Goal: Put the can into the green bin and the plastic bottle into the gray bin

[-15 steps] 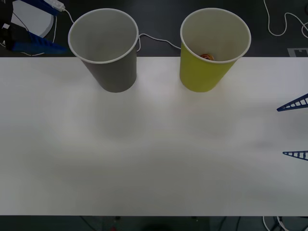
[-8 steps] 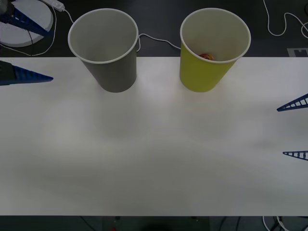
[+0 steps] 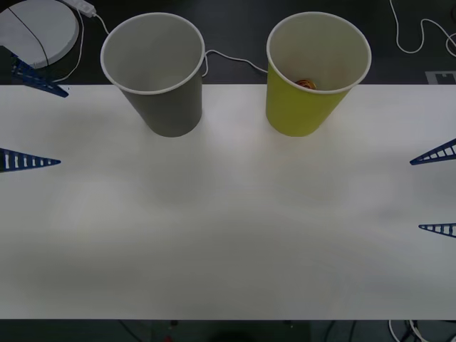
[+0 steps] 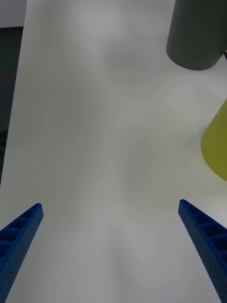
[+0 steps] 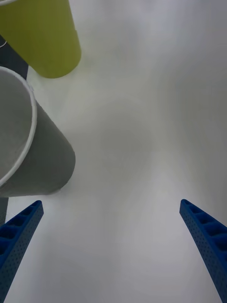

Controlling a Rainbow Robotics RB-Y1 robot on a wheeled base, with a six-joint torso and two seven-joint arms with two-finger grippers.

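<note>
Front view: can point(image 3: 307, 84) lay inside green bin point(image 3: 303, 107) | gray bin point(image 3: 167, 107) stood beside it on tabletop point(image 3: 228, 228) | left gripper point(image 3: 32, 121) at left edge, jaws apart | right gripper point(image 3: 436, 191) at right edge, jaws apart

I see only a sliver of the can point(image 3: 307, 84) above the green bin point(image 3: 303, 110) wall; the rest is hidden. Both the left claw point(image 3: 32, 121) and right claw point(image 3: 431, 191) are cut off at the front view's edges, fingertips alone visible, spread wide
</note>
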